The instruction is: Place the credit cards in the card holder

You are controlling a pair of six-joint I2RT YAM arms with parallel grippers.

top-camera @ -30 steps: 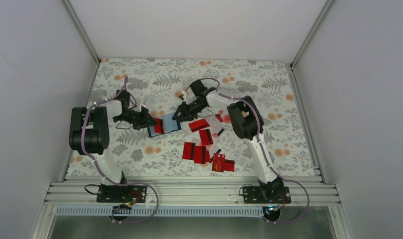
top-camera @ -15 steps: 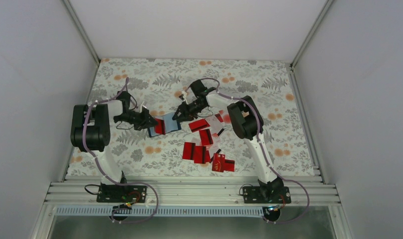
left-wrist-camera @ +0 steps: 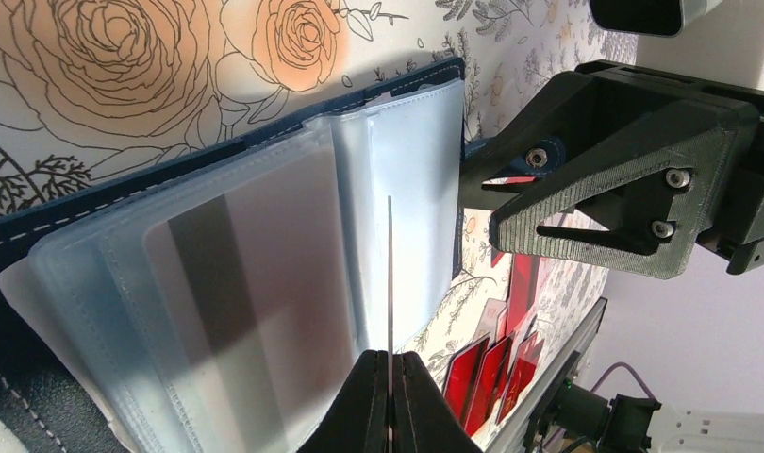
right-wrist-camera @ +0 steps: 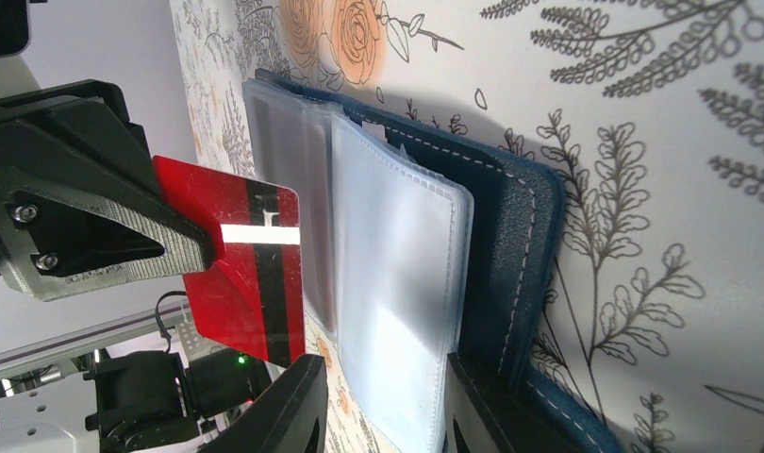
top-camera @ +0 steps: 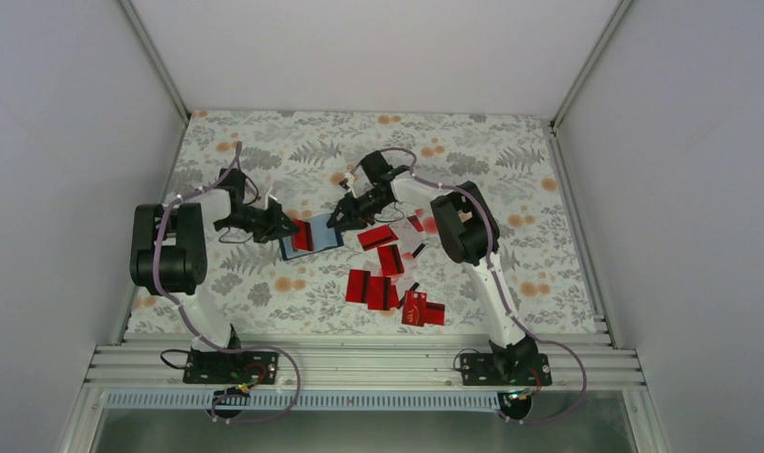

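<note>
Now the left gripper point(left-wrist-camera: 390, 363) pinches a thin red, black-striped plastic card point(right-wrist-camera: 251, 274) edge-on above the open navy-blue folding card holder point(right-wrist-camera: 510, 236), whose edge the right gripper point(right-wrist-camera: 383, 382) straddles with parted fingers; tilted, its corner could snag the lip of a clear sleeve point(left-wrist-camera: 406, 189).

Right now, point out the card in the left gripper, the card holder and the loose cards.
held card point(right-wrist-camera: 229, 310), right wrist view, red face beside its black stripe
card holder point(right-wrist-camera: 515, 264), right wrist view, navy outer cover
loose cards point(top-camera: 359, 286), top external view, red card in the near pile
</note>
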